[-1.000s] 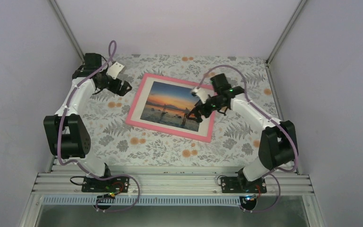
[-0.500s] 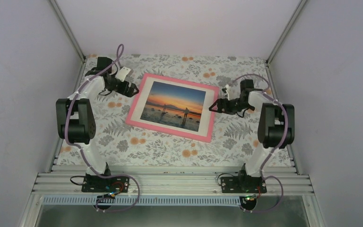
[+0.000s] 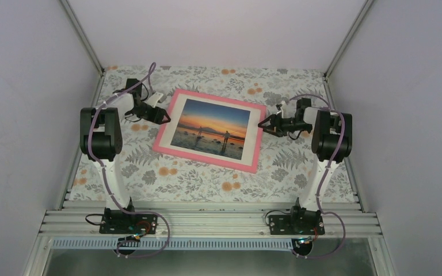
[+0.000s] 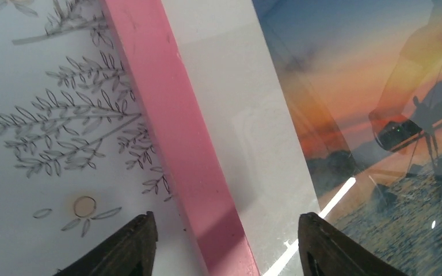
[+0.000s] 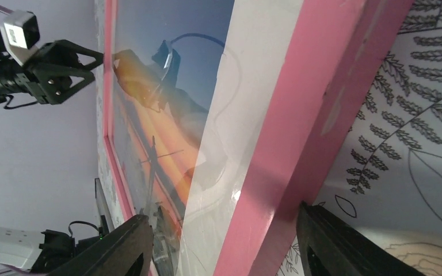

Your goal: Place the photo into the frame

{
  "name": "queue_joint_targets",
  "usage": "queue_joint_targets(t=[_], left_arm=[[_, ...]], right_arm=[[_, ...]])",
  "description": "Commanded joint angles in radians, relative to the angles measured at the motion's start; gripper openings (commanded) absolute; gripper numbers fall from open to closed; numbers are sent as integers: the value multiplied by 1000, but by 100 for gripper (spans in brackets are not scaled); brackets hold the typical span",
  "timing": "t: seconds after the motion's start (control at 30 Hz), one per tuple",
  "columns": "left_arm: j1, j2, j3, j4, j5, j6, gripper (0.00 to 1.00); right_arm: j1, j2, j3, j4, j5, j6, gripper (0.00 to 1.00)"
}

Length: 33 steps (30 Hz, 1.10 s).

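Note:
The pink frame point(image 3: 172, 153) lies flat on the floral table, glass side up, with the sunset photo point(image 3: 212, 127) inside it behind a white mat border point(image 3: 175, 118). My left gripper point(image 3: 164, 118) is open at the frame's left edge, its fingers either side of the pink rail point(image 4: 175, 144). My right gripper point(image 3: 263, 124) is open at the frame's right edge, straddling the pink rail point(image 5: 299, 132). The photo shows under the reflecting pane in both wrist views point(image 4: 368, 98) point(image 5: 149, 132).
The frame lies on a floral tablecloth point(image 3: 207, 181). Grey walls and aluminium posts point(image 3: 83, 34) close in the table on three sides. The rail with both arm bases point(image 3: 207, 221) runs along the near edge.
Both arms have come down to the frame. The right gripper left the photo's lower right and went to the frame's right edge. The left gripper moved right to the frame's left edge.

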Motion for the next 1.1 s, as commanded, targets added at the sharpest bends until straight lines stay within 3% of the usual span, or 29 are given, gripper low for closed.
queue_joint_targets(t=[0.0,0.37,0.73,1.07], left_arm=[[3,5,-60,-1,29,67,59],[-17,-85,-238,-5,43,183,43],[-15,-266,-466,5,11,231,43],[16,-259,-393,45,-8,150,50]], right_arm=[[-1,86,-29,-6,164,17,64],[0,66,-37,-47,253,-32,59],[5,22,-130,-69,284,-107,58],[-59,-45,-65,-212,267,-145,60]])
